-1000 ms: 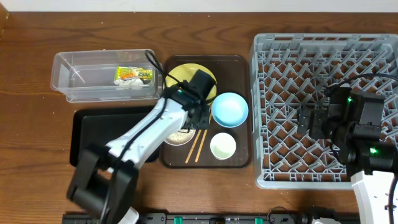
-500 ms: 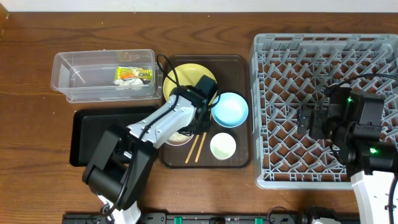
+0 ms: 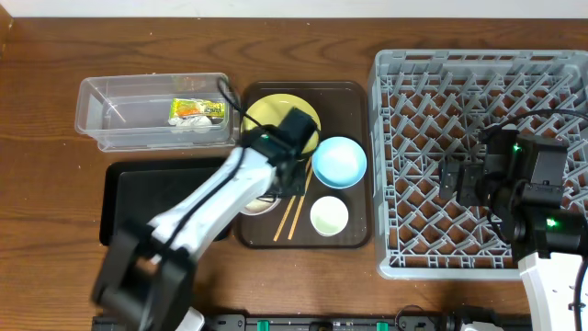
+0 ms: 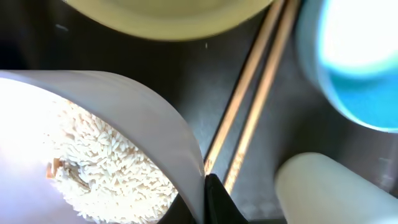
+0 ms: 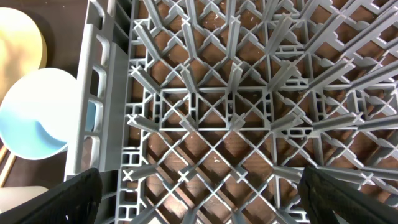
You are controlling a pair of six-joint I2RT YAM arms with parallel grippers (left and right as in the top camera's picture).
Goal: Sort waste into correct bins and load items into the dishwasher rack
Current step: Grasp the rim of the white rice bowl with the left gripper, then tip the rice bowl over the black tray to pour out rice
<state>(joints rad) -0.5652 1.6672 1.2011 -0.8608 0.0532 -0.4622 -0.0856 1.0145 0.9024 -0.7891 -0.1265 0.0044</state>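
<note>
Over the brown rectangular serving tray [image 3: 356, 235], left tool [image 3: 289, 175]: low at the rim of the round white bowl [image 4: 146, 124]. One dark fingertip [image 4: 214, 202] shows just outside the wall, and the tool grips the rim.
Right tool [image 5: 199, 186]: fingers spread wide and empty, above the large grey plastic pegged dishwasher rack [image 5: 205, 112].
White bowl: gripped by the left tool just above the tray, holding loose white rice grains [image 4: 93, 168]. It looks stiff, smooth and likely slippery, and breakable if ceramic. It is best pinched across the rim and kept level so nothing spills.
Neighbours: the pair of wooden chopsticks [image 4: 261, 93] lies just beside the bowl. The round yellow plate [image 4: 168, 15], light blue bowl [image 4: 354, 56] and small pale green cup [image 4: 329, 186] stand close around.
Bins: the clear plastic rectangular tub [image 3: 119, 124] has the green-and-yellow snack wrapper [image 3: 196, 110] inside. The shallow black rectangular tray [image 3: 129, 198] lies next to it.
Surface and room: dark wooden table [image 3: 55, 55]. The serving tray is crowded, leaving little room to swing.
</note>
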